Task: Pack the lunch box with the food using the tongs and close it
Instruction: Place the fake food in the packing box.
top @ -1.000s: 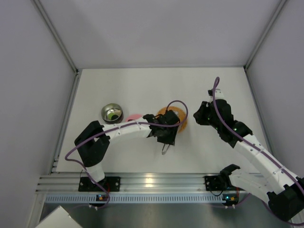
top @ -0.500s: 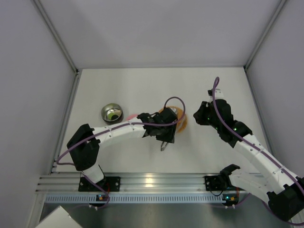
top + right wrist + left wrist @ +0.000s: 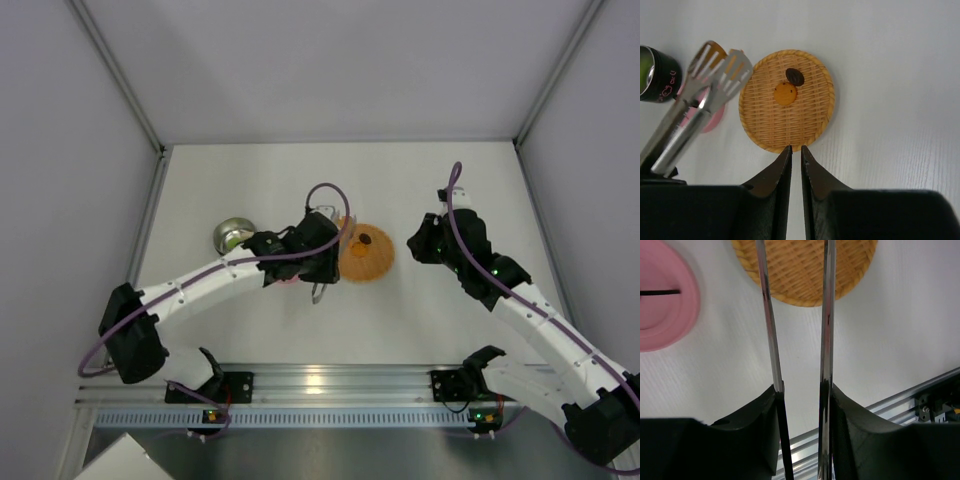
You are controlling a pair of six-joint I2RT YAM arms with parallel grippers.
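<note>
My left gripper (image 3: 318, 255) holds the slim silver tongs (image 3: 827, 315), one finger pressed against each arm. The tong tips (image 3: 720, 62) hover above the plate's left edge, towards the steel lunch box (image 3: 232, 235); a small orange bit shows between them. Green food (image 3: 645, 70) lies in the lunch box (image 3: 657, 72). An orange piece (image 3: 785, 93) and a black piece (image 3: 795, 76) rest on the woven orange plate (image 3: 825, 110). My right gripper (image 3: 796, 148) hangs shut and empty just right of the plate (image 3: 365, 265).
The lid (image 3: 715, 120) lies flat on the white table between tin and plate, largely under my left arm in the top view. White walls enclose the table on three sides. An aluminium rail (image 3: 320, 385) runs along the near edge.
My left arm has swung left with the tongs, from over the plate to above its left edge, towards the tin. The right arm has not moved.
</note>
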